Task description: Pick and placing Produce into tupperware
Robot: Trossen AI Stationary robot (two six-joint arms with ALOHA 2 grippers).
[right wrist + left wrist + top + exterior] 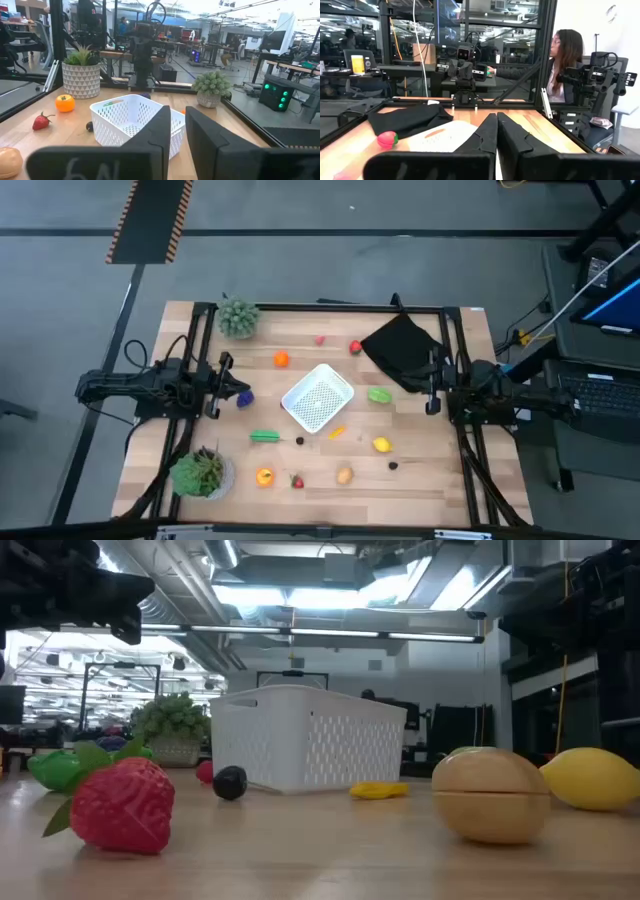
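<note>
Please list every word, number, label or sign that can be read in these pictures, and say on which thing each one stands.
"6N": pale handwritten marks on the dark body of the right gripper, seen in the right wrist view; the reading is uncertain.
Bright blue computer screen beside the table: its content is too small to read.
Yellow box on a desk in the room behind: any print is too blurred to read.
No text shows on the white mesh plastic container or the toy produce.

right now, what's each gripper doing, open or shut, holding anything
Left gripper: shut, holding nothing, parked at the table's left edge.
Right gripper: a narrow gap between its fingers, nothing held, parked at the right edge.
</note>
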